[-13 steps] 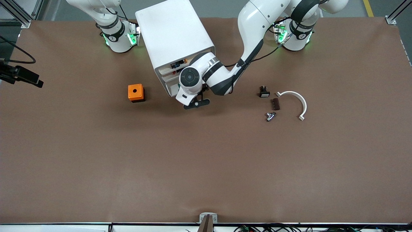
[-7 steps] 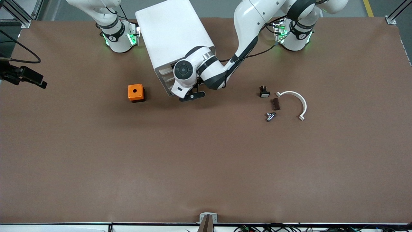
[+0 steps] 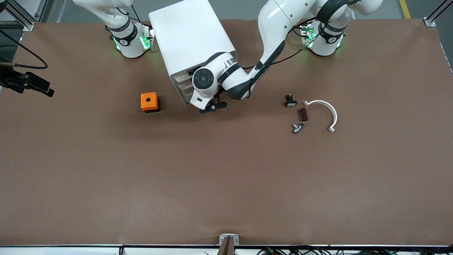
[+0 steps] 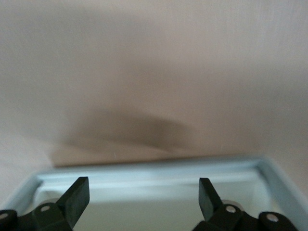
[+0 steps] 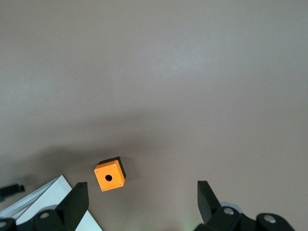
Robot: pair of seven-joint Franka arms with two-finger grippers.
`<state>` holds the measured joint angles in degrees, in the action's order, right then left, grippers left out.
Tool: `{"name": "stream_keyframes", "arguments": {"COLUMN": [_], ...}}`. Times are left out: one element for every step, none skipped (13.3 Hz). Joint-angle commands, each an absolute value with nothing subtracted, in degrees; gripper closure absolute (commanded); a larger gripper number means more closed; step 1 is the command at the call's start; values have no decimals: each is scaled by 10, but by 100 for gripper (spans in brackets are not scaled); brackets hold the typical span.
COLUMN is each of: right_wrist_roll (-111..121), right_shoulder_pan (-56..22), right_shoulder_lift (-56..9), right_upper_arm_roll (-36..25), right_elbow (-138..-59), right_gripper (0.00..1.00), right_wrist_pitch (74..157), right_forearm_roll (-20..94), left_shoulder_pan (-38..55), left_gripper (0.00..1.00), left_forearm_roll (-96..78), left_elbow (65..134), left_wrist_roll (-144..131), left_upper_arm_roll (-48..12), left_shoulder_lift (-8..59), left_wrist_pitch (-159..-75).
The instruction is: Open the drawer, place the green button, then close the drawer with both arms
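Observation:
The white cabinet (image 3: 191,39) lies toward the robots' bases, its stacked drawers facing the front camera. The drawer (image 3: 185,90) is mostly covered by the left arm, which reaches across to it. My left gripper (image 3: 211,106) sits at the drawer fronts, open. In the left wrist view a white tray rim (image 4: 154,166) lies just past the open left gripper (image 4: 143,187). The tiny button (image 3: 297,127) lies on the table toward the left arm's end. My right gripper (image 5: 142,190) hangs open and empty high over the table, above the orange cube (image 5: 109,177).
The orange cube (image 3: 149,102) with a round hole stands beside the cabinet toward the right arm's end. Near the button lie a small black part with a white face (image 3: 290,102), a dark ribbed block (image 3: 303,114) and a white curved bracket (image 3: 327,111).
The left arm's hand has swung in against the drawer fronts, covering the orange and blue parts in the upper drawers, then eased back slightly. Both grippers stay open.

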<state>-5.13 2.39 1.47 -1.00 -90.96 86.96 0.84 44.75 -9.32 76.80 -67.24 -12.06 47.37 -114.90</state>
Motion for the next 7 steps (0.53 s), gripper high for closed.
{"name": "stream_keyframes", "arguments": {"right_wrist_roll": [-49,-44,-43,-46,-47,-48,-48], "right_shoulder_pan": [32,33,33,32,32,32,32], "right_shoulder_lift": [28,28,28,28,28,29,31], "right_upper_arm_roll": [-4,-5,-5,-5,-4,-4,-4], "right_elbow": [-919,-921,-922,-921,-919,-919,-919], "right_gripper": [0,0,0,0,0,0,0], "right_wrist_pitch": [873,871,868,861,860,858,851], "right_forearm_roll": [5,3,-1,-3,-2,-2,-1], "left_shoulder_pan": [362,341,321,304,286,269,265], "left_gripper": [0,0,0,0,0,0,0], "left_forearm_roll": [-70,-44,-16,8,17,19,31], "left_elbow": [776,776,776,776,776,776,777], "left_wrist_roll": [-667,-667,-666,-665,-664,-662,-651], "left_upper_arm_roll": [-125,-125,-125,-125,-126,-126,-125], "left_shoulder_lift": [438,432,424,413,397,379,365], "left_wrist_pitch": [-1136,-1136,-1136,-1135,-1128,-1103,-1077]}}
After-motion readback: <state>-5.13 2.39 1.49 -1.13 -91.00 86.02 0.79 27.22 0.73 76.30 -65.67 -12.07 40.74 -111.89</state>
